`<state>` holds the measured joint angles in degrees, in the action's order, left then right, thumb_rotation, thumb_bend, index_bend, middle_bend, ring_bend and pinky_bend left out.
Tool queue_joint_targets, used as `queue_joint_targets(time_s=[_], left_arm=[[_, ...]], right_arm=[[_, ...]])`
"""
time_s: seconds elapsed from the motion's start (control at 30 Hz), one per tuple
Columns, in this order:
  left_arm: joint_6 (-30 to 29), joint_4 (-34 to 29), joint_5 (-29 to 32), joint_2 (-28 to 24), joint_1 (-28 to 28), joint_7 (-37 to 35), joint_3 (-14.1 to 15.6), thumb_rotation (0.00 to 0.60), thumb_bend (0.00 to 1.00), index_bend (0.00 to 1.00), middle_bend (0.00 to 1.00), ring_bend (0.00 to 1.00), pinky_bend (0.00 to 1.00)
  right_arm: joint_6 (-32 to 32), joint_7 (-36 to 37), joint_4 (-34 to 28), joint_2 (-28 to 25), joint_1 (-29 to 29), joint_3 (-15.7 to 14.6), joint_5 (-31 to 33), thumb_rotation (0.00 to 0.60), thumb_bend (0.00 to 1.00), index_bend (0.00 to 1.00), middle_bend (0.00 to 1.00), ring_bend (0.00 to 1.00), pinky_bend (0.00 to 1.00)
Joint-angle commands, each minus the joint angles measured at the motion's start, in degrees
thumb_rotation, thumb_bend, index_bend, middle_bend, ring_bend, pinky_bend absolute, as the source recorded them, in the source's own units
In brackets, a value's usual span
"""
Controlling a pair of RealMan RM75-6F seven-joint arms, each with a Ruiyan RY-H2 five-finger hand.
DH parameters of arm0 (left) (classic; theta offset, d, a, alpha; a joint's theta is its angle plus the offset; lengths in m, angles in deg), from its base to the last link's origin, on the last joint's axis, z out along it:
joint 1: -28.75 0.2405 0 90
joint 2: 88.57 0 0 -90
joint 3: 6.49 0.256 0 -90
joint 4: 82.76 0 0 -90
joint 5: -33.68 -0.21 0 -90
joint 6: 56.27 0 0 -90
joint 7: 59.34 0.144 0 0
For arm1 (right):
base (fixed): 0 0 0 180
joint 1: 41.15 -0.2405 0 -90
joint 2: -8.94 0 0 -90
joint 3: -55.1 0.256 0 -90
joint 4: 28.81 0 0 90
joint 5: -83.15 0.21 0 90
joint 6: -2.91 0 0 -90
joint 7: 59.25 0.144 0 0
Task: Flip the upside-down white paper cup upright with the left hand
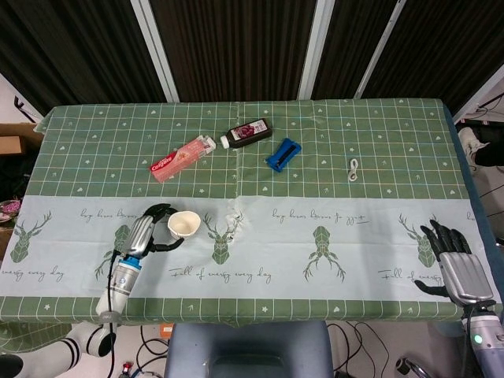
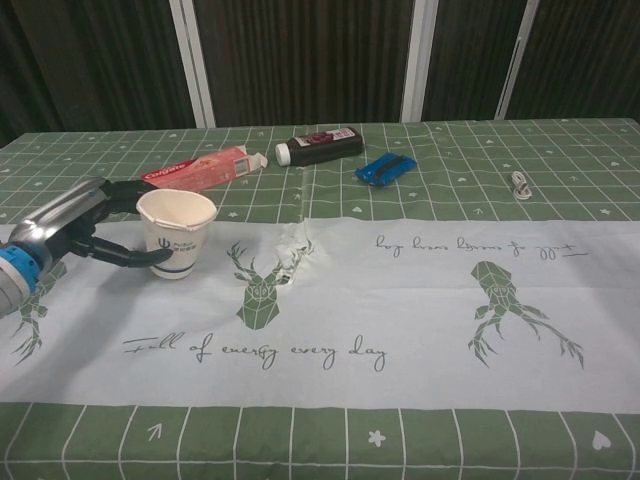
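The white paper cup [image 1: 183, 225] [image 2: 177, 232] stands mouth-up on the pale band of the tablecloth, at the left. My left hand [image 1: 146, 231] [image 2: 82, 225] is at the cup's left side, its fingers curled around the cup wall and touching it. The cup's base looks to be resting on the cloth. My right hand [image 1: 457, 266] hovers at the table's front right corner, fingers spread, nothing in it; the chest view does not show it.
Behind the cup lie a red toothpaste box [image 1: 183, 157] [image 2: 203, 167], a dark bottle [image 1: 246, 132] [image 2: 318, 145], a blue packet [image 1: 283, 154] [image 2: 386, 167] and a small white cable [image 1: 353, 169] [image 2: 519, 184].
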<state>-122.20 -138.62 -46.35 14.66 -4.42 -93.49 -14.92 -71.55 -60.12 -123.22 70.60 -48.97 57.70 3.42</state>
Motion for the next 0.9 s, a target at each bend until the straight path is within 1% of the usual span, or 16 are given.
queue_joint_targets(time_s=[0.03,0.17,0.2,0.23,0.37,0.4,0.43,0.5,0.57,0.6,0.9], left_arm=[[0.1,0.3,-0.1,0.2,0.0,0.2,0.1,0.599,0.22,0.36,0.36,0.15,0.15],[0.6,0.9,-0.3,0.4,0.1,0.3,0.4,0.599,0.21,0.32,0.32,0.13,0.15],[0.6,0.9,-0.4,0.4,0.1,0.2,0.4,0.600,0.21,0.25,0.27,0.10,0.14],[0.8,0.9,-0.5,0.3,0.1,0.1,0.6,0.600,0.21,0.20,0.24,0.09,0.14],[1.1,0.8,-1.1,-0.1,0.1,-0.1,0.9,0.600,0.21,0.20,0.24,0.09,0.14],[1.1,0.7,-1.2,-0.2,0.2,-0.1,0.9,0.600,0.21,0.09,0.17,0.05,0.12],[1.2,0.5,-1.3,-0.4,0.2,-0.1,1.1,0.600,0.21,0.09,0.17,0.05,0.12],[1.1,0.1,-1.7,-0.7,0.3,-0.3,1.4,0.599,0.21,0.02,0.08,0.02,0.09],[1.1,-0.4,-1.9,-1.2,0.4,-0.4,1.4,0.599,0.21,0.01,0.06,0.01,0.09],[1.0,-0.5,-1.9,-1.3,0.5,-0.4,1.4,0.599,0.21,0.00,0.03,0.01,0.08],[-1.9,-3.6,-3.3,-4.4,1.6,-0.3,1.4,0.599,0.20,0.00,0.00,0.00,0.07]], right_arm=[[0.0,0.0,0.0,0.0,0.0,0.0,0.0,0.600,0.00,0.00,0.00,0.00,0.00],[0.0,0.2,0.2,0.1,0.0,0.0,0.0,0.600,0.00,0.00,0.00,0.00,0.00],[0.0,0.2,0.2,0.1,0.0,0.0,0.0,0.600,0.00,0.00,0.00,0.00,0.00],[0.0,0.3,0.3,0.0,0.0,0.0,0.0,0.600,0.00,0.00,0.00,0.00,0.00],[0.0,0.5,0.4,0.0,0.0,0.0,0.0,0.600,0.00,0.00,0.00,0.00,0.00],[0.1,0.5,0.4,0.0,0.0,0.0,0.0,0.600,0.00,0.00,0.00,0.00,0.00],[0.1,0.5,0.4,0.0,0.0,0.0,0.0,0.600,0.00,0.00,0.00,0.00,0.00],[0.0,0.6,0.4,0.0,0.1,0.0,0.0,0.600,0.00,0.00,0.00,0.00,0.00],[-0.1,0.5,0.3,0.0,0.1,0.0,0.0,0.600,0.00,0.00,0.00,0.00,0.00],[-0.1,0.5,0.3,0.0,0.1,0.0,0.0,0.600,0.00,0.00,0.00,0.00,0.00],[-0.7,0.9,0.3,-0.3,0.3,-0.1,-0.7,0.600,0.00,0.00,0.00,0.00,0.00]])
